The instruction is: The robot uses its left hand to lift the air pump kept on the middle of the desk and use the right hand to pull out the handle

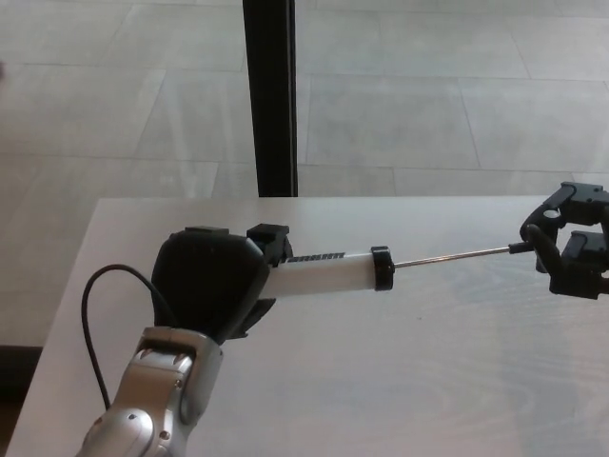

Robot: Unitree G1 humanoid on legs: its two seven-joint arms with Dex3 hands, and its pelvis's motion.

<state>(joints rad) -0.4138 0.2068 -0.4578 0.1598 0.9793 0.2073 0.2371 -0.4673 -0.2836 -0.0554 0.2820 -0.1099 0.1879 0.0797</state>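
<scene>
Two hands (211,290) (571,246) on white cyl. pump (328,272)

The pump (328,271) and its thin rod (452,255) are stretching across the middle between the left robot hand (211,290) and right robot hand (569,243), barring that line. The surface (400,381) is lying bare. A dark post (270,95) is standing behind its far edge.

black vertical post (269,95) stands just behind the desk's far edge; pale tiled floor (428,95) beyond
</scene>
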